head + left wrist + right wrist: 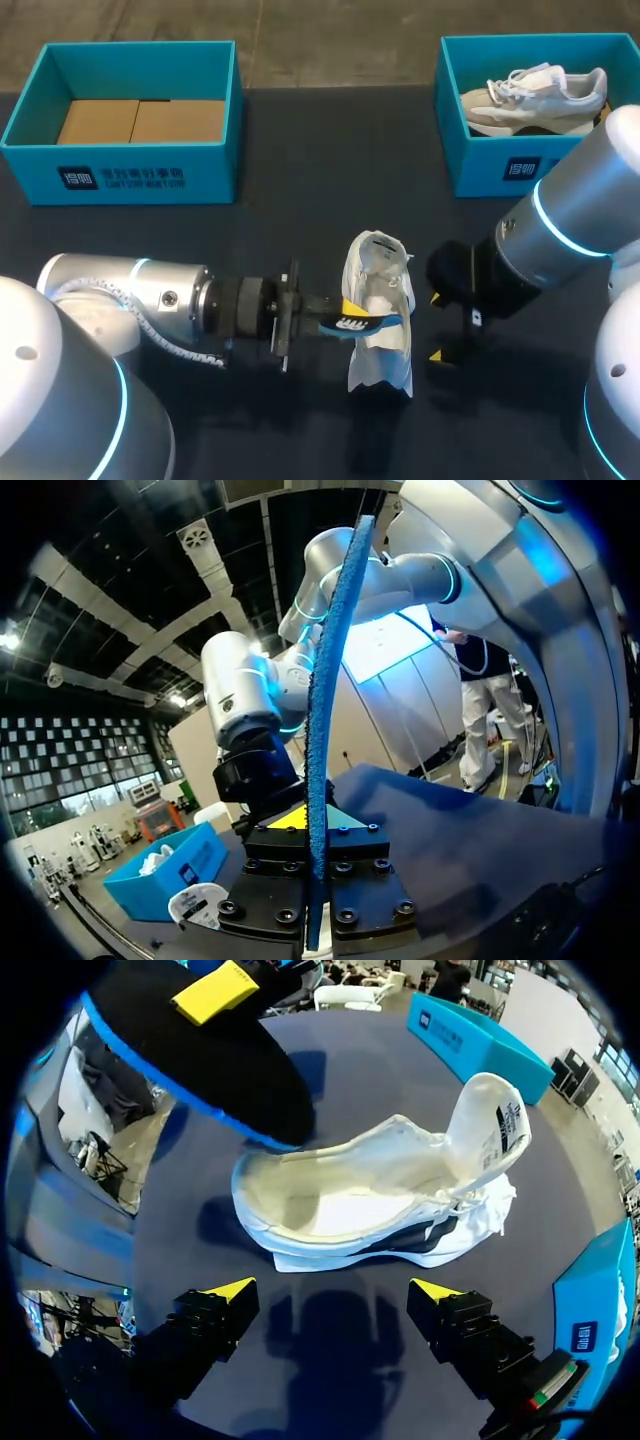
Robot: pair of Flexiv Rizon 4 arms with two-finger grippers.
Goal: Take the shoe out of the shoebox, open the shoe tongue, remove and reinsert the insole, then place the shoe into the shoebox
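A white shoe (pixel 382 345) (pixel 370 1205) lies on the dark table between my two grippers, its tongue (pixel 490 1120) pulled up and the inside laid bare. My left gripper (pixel 348 318) (pixel 312 830) is shut on a blue-edged black insole (pixel 362 323) (pixel 322 700) (pixel 200 1060), which it holds just above the shoe's opening, clear of the shoe. My right gripper (pixel 437 326) (pixel 333 1292) stands open just right of the shoe, with nothing between its fingers. One teal shoebox (pixel 120 170) sits at the back left, holding only cardboard.
A second teal shoebox (pixel 500 165) at the back right holds another pale shoe (pixel 535 98). Both boxes stand well behind the grippers. Bare table lies in front of the shoe and between the two boxes.
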